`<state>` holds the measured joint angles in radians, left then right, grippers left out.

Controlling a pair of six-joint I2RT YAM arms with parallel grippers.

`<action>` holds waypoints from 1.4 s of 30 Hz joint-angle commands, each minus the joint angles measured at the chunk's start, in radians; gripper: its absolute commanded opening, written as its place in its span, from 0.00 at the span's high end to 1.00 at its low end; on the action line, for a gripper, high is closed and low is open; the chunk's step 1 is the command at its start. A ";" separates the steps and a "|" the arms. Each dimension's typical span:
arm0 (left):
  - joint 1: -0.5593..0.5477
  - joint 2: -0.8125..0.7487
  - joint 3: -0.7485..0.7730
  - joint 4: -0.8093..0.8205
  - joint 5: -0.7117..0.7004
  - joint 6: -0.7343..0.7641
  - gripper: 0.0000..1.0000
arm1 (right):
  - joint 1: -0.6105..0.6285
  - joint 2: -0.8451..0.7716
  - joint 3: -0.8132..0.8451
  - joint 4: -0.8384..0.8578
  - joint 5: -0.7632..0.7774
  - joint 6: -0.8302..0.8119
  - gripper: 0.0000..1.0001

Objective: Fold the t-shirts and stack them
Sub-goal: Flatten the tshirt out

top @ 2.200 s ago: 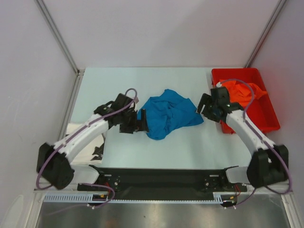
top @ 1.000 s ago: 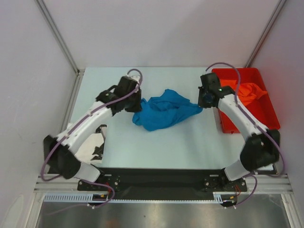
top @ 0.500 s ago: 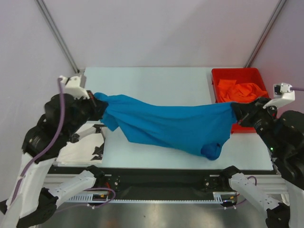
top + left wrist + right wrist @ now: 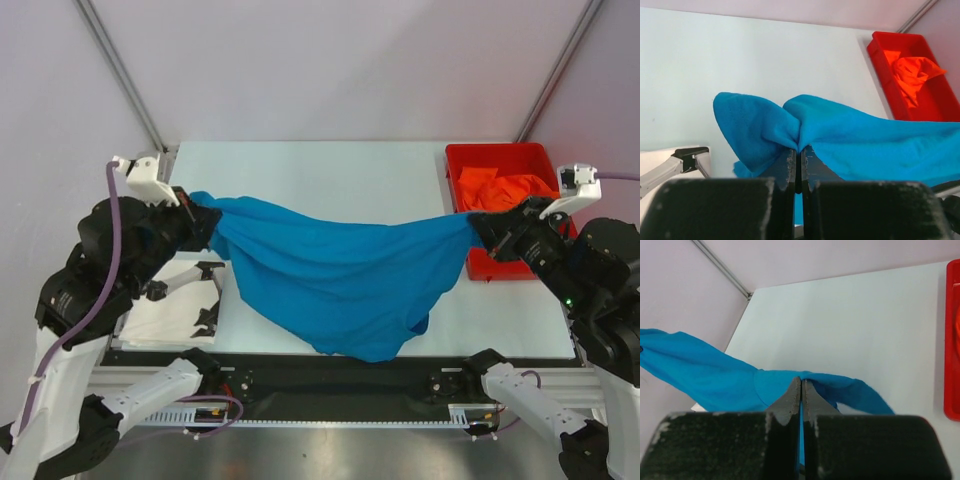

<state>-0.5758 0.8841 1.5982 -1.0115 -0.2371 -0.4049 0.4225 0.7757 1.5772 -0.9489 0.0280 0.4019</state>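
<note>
The bright blue t-shirt (image 4: 340,275) hangs stretched in the air between both arms, high above the table, its lower part sagging toward the near edge. My left gripper (image 4: 200,212) is shut on its left end; the cloth (image 4: 765,130) bunches at the fingertips. My right gripper (image 4: 482,228) is shut on the right end, with blue cloth (image 4: 715,375) pinched between the jaws. The white t-shirt with black blotches (image 4: 175,305) lies flat at the table's left near edge, partly under the left arm. The orange t-shirt (image 4: 505,188) sits crumpled in the bin.
A red plastic bin (image 4: 470,165) stands at the table's back right, also visible in the left wrist view (image 4: 880,55). The white table (image 4: 320,170) is enclosed by pale walls with metal corner posts (image 4: 120,70).
Both arms rose from the table holding the blue t-shirt and pulled apart, stretching it out. In the last half second the hanging cloth has spread and swung lower toward the near edge.
</note>
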 commanded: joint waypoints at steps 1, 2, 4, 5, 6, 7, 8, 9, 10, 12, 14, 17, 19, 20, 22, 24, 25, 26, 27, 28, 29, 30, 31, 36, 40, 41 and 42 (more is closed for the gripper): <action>-0.001 0.019 0.012 0.076 -0.056 0.044 1.00 | -0.001 0.026 0.023 0.107 0.026 0.008 1.00; -0.001 0.029 0.028 0.082 -0.065 0.047 0.99 | 0.001 0.049 0.035 0.116 0.035 0.003 1.00; -0.001 0.062 0.042 0.105 -0.082 0.054 1.00 | 0.001 0.071 0.069 0.136 0.067 -0.008 1.00; -0.001 0.073 0.040 0.119 -0.083 0.058 1.00 | 0.001 0.083 0.069 0.150 0.076 -0.012 1.00; -0.001 0.104 0.037 0.131 -0.084 0.064 1.00 | 0.001 0.100 0.063 0.179 0.101 -0.018 1.00; -0.001 0.119 0.037 0.137 -0.088 0.070 1.00 | -0.001 0.114 0.055 0.191 0.122 -0.023 1.00; -0.001 0.142 0.032 0.140 -0.094 0.069 1.00 | -0.001 0.132 0.040 0.203 0.154 -0.023 1.00; -0.001 0.160 0.025 0.145 -0.103 0.066 1.00 | -0.004 0.167 0.026 0.222 0.212 -0.031 1.00; 0.001 0.186 0.008 0.183 -0.123 0.069 1.00 | -0.020 0.186 0.009 0.251 0.233 -0.041 1.00; 0.020 0.216 -0.052 0.220 -0.154 0.054 0.98 | -0.060 0.227 -0.063 0.384 0.240 -0.077 1.00; 0.112 0.288 -0.092 0.283 -0.084 0.011 0.98 | -0.166 0.321 -0.106 0.523 0.205 -0.075 1.00; 0.200 0.433 -0.121 0.407 -0.022 -0.015 0.99 | -0.263 0.515 -0.100 0.632 0.109 -0.029 1.00; 0.224 0.533 -0.083 0.439 -0.036 -0.008 0.97 | -0.275 0.627 -0.024 0.650 0.098 -0.067 1.00; 0.229 0.650 -0.004 0.426 -0.074 -0.008 0.87 | -0.283 0.736 0.021 0.630 0.098 -0.083 1.00; 0.243 0.772 0.116 0.331 -0.099 -0.015 0.71 | -0.304 0.860 0.176 0.569 0.076 -0.084 0.96; 0.244 0.924 0.334 0.224 -0.163 -0.021 0.44 | -0.330 1.066 0.338 0.344 0.012 -0.077 0.73; 0.243 0.952 0.382 0.162 -0.168 -0.014 0.31 | -0.337 1.138 0.582 0.225 -0.005 -0.068 0.63; 0.243 0.967 0.425 0.145 -0.171 -0.014 0.13 | -0.337 1.266 0.678 0.009 -0.016 -0.075 0.58; 0.243 0.963 0.421 0.133 -0.169 -0.015 0.07 | -0.321 1.302 0.752 -0.069 -0.019 -0.086 0.50; 0.243 0.951 0.401 0.134 -0.159 -0.009 0.03 | -0.306 1.320 0.782 -0.120 -0.017 -0.095 0.46; 0.243 0.928 0.322 0.149 -0.143 -0.003 0.00 | -0.292 1.312 0.727 -0.157 -0.008 -0.113 0.44; 0.243 0.879 0.271 0.175 -0.102 0.003 0.00 | -0.256 1.247 0.665 -0.149 0.001 -0.124 0.38; 0.246 0.845 0.217 0.192 -0.075 0.017 0.01 | -0.240 1.199 0.591 -0.128 0.000 -0.132 0.37; 0.252 0.678 -0.167 0.335 0.229 0.054 0.13 | -0.154 0.839 -0.075 0.103 -0.121 -0.082 0.28; 0.240 0.635 -0.348 0.404 0.380 -0.006 0.13 | -0.099 0.603 -0.415 0.150 -0.178 -0.009 0.26; 0.238 0.657 -0.391 0.409 0.409 -0.017 0.12 | -0.088 0.570 -0.478 0.162 -0.181 0.000 0.26; 0.235 0.670 -0.411 0.419 0.423 -0.029 0.12 | -0.088 0.535 -0.529 0.168 -0.184 0.012 0.26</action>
<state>-0.3321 1.5284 1.2575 -0.6720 0.0380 -0.3988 0.3367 1.3857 1.1694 -0.8429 -0.1116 0.3546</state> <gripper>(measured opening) 0.878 0.742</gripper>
